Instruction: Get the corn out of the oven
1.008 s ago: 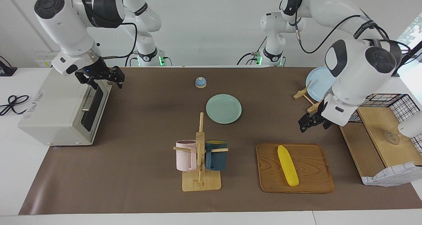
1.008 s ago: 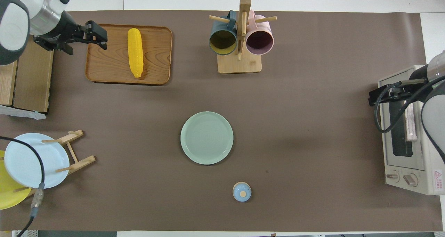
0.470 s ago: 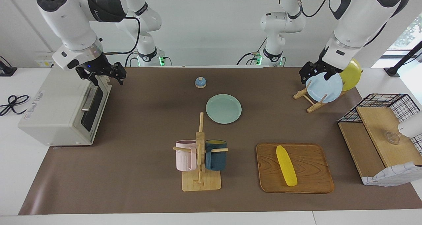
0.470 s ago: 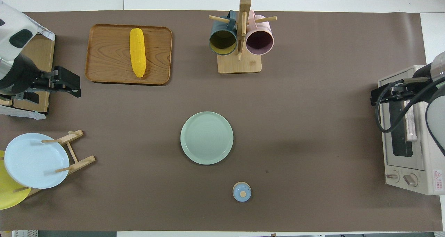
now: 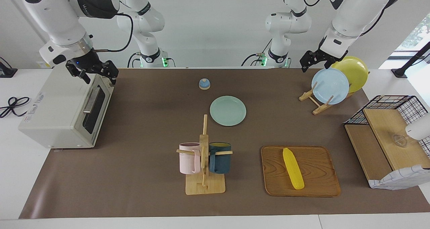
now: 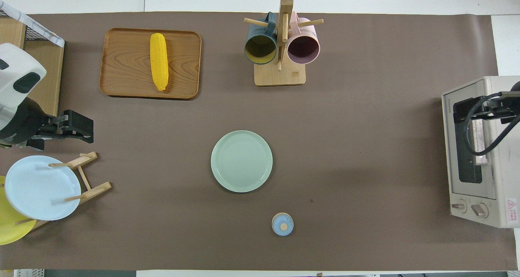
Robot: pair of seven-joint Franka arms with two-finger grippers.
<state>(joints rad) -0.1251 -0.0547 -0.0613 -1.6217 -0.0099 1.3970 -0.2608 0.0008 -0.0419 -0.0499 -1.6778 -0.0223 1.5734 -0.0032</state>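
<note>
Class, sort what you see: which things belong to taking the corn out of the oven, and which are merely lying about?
Job: corn, oven, wooden tray.
Lying about: green plate, mug rack, blue lid.

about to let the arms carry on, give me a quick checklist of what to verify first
1. corn out of the oven: ok, it lies on the wooden tray.
2. Oven door shut: ok, the dark glass door sits flush with the front.
3. Right pincer off the oven: ok, it hangs above the oven's top edge, holding nothing.
4. Left pincer off the corn: ok, it is up over the plate rack, holding nothing.
5. Plates in the rack undisturbed: ok, the blue plate and yellow plate stand upright.
6. Corn steady on the tray: ok, inside the rim.
</note>
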